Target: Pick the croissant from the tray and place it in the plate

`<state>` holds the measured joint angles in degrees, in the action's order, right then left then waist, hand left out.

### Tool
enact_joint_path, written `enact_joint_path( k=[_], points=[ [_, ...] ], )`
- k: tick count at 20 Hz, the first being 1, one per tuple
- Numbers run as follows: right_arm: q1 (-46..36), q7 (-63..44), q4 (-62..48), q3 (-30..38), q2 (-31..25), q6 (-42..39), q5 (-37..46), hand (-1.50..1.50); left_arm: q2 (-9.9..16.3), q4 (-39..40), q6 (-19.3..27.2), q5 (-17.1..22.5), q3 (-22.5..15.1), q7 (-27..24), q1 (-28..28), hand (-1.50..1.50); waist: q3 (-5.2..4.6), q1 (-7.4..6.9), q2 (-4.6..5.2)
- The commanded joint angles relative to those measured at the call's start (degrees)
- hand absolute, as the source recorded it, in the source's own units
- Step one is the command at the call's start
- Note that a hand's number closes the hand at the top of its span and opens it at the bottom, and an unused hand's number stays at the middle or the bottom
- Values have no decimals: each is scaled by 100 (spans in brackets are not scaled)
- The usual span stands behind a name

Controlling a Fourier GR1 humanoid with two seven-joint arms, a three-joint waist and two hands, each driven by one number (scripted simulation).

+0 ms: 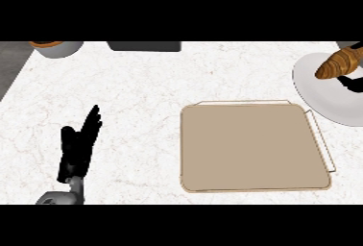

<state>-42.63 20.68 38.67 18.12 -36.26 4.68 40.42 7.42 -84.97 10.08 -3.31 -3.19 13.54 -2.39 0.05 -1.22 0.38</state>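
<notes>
The croissant (340,62) hangs over the white plate (319,96) at the table's (142,96) right edge, held by the right hand (349,82), whose dark fingers curl beneath it. The tan tray (251,146) sits just left of the plate. The left hand (77,149) rests open at lower left, fingers straight.

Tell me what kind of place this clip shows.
Likely a kitchen counter: a white marbled countertop with a beige baking tray, and a croissant over a white plate.
</notes>
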Motion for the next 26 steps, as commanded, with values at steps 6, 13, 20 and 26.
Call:
enact_joint_path(
  k=[6,13,20,26],
  points=[
    [-671,457,-2106,20,-282,620,466,150,-163,248,22,-175,-135,-64,-278,0,12,-141,78],
    [-718,654,-2810,-206,-424,-259,693,150,-184,149,-9,-118,-114,214,-528,0,24,-241,125],
    [-589,1056,-3142,-454,-622,-932,958,-150,27,-73,-211,0,-9,141,-259,0,34,-311,128],
    [-752,2277,-3130,226,-877,-1698,224,-150,-114,118,-153,-51,-80,-209,-44,0,41,-246,124]
  ],
)
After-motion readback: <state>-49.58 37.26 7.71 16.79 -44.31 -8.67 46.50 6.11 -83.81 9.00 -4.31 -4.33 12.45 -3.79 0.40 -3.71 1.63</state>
